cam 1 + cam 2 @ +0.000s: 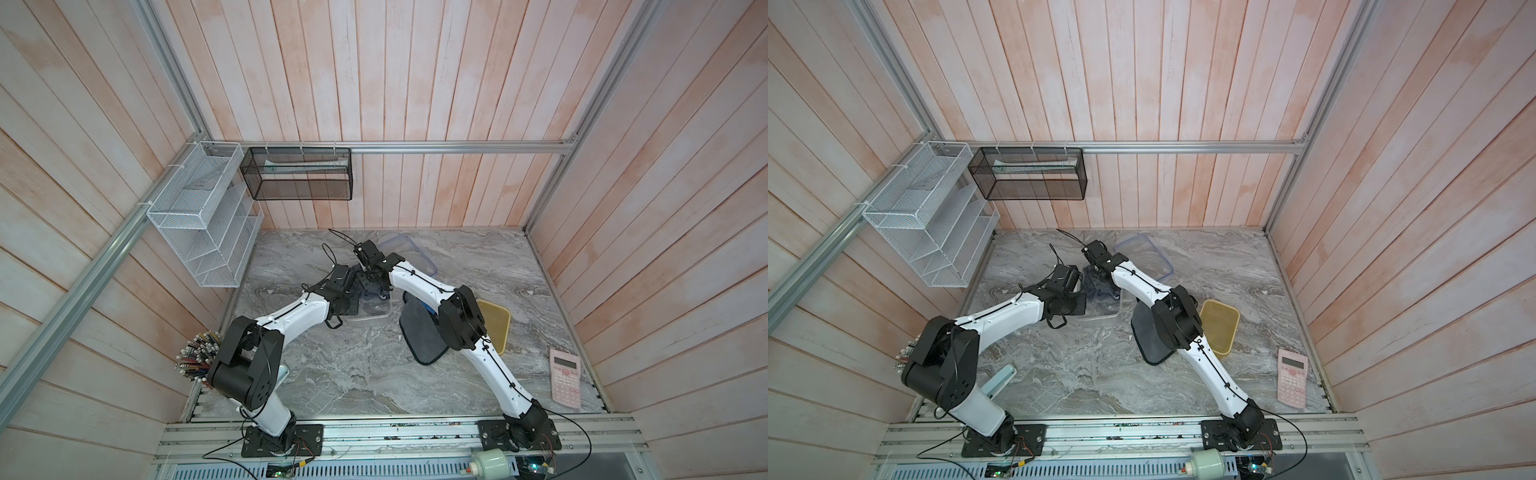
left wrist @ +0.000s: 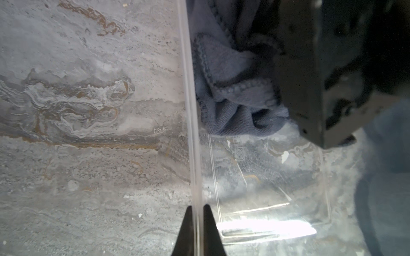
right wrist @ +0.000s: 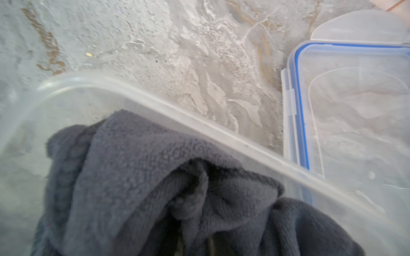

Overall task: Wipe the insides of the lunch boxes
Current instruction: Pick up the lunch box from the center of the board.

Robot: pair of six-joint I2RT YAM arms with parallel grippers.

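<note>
Currently the wiping is under way in the larger of the two lunch boxes, the clear tub [image 1: 1100,318]. It sits on the marble table [image 1: 1084,374] left of the middle and toward the far edge, its long axis running roughly from far edge to near edge. The left gripper [image 2: 198,219] is pinched tight on the tub's left long wall, one fingertip inside and one outside, so the box is pinned against sliding. The right gripper [image 3: 195,246] reaches down into the tub. Its jaws are buried in the folds of a dark grey cloth [image 3: 155,177], and the way the fabric bunches toward them suggests they are closed on a wad of it. The cloth lies heaped at the tub's far end, against the held wall, while the floor toward the near end, closer to the left gripper, lies bare and glossy. The next stroke seems to turn on that: the uncovered floor stretches away from the cloth along the long axis, so a drag down that line toward the near edge would likely cover it. The smaller amber tub [image 1: 1221,328] stands empty well apart, toward the right edge, about equally far from both grippers. Nothing touches it, so by my reading it is not yet wiped. A blue-rimmed lid [image 3: 355,110] lies flat just beyond the clear tub's far right corner.
</note>
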